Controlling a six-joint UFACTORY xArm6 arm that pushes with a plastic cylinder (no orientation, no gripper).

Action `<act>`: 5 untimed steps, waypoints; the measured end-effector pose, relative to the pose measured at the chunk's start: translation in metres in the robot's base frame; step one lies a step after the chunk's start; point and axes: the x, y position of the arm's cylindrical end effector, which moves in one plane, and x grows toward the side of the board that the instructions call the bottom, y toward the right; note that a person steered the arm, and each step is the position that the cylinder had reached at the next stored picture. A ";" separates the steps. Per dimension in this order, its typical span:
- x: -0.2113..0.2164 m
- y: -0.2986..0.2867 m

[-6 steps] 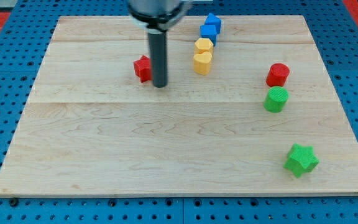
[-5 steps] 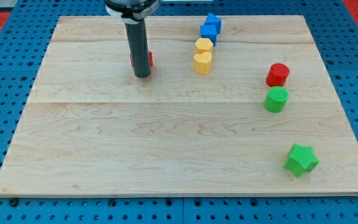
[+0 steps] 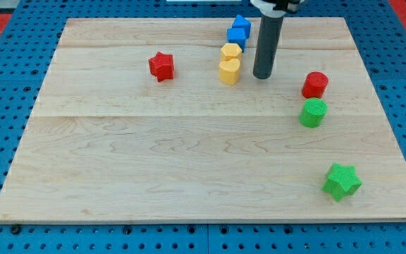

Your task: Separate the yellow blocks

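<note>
Two yellow blocks touch near the view's top centre: a yellow hexagon (image 3: 231, 51) and, just below it, a yellow heart (image 3: 229, 70). My tip (image 3: 262, 75) rests on the board just to the right of the yellow heart, a short gap away, not touching it. The rod rises straight up out of the view's top.
Two blue blocks (image 3: 240, 29) sit just above the yellow hexagon, touching it. A red star (image 3: 161, 66) lies to the left. A red cylinder (image 3: 315, 85) and a green cylinder (image 3: 313, 113) stand at the right. A green star (image 3: 342, 181) is at the lower right. The wooden board (image 3: 189, 162) lies on a blue pegboard.
My tip has swung from beside the red star on the left, across the yellow blocks, to their right side. The red star is now uncovered. It has shifted a little farther up the board; no other block has visibly moved.
</note>
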 end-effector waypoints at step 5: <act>-0.008 -0.053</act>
